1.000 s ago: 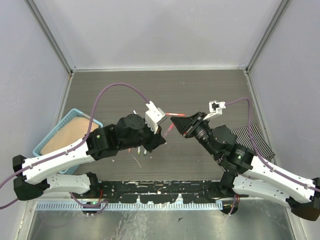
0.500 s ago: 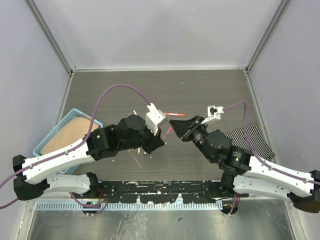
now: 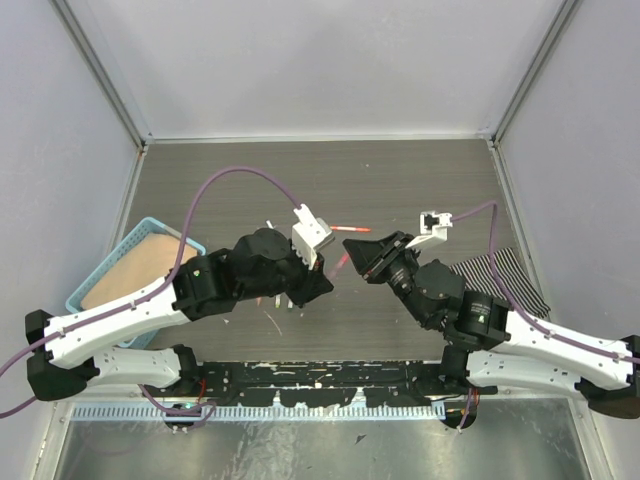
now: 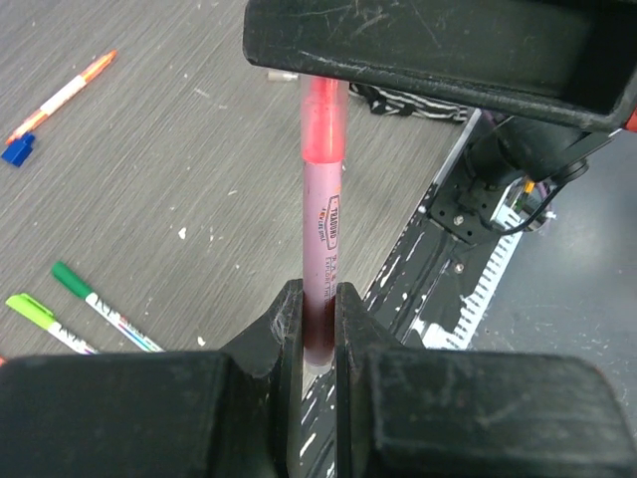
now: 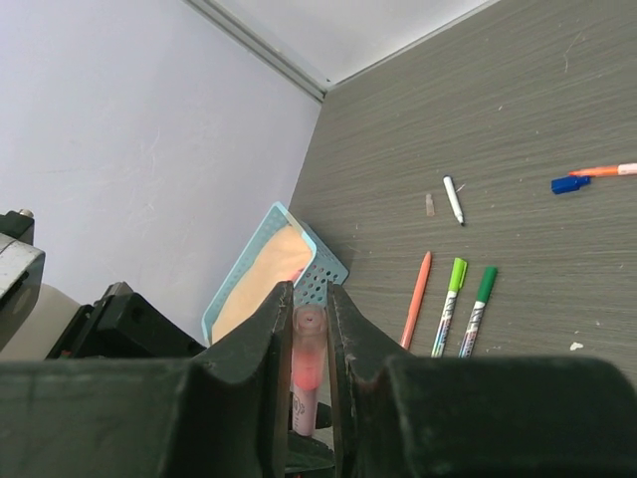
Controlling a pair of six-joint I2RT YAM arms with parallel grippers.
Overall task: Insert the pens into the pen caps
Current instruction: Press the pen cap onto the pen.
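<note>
Above mid-table, left gripper (image 4: 318, 299) clamps the pink pen (image 4: 322, 229), right gripper (image 5: 310, 299) pinches its red cap (image 5: 309, 358); wrist views show both grips, the top view barely a pink sliver.

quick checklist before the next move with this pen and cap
1. Left gripper shut on pen: ok.
2. Right gripper shut on cap: ok.
3. Pen and cap in line: ok, straight in the left wrist view.
4. Cap fully seated: cannot tell, its far end is hidden inside the right gripper.
5. Loose pens on the table clear of both grippers: ok.
</note>
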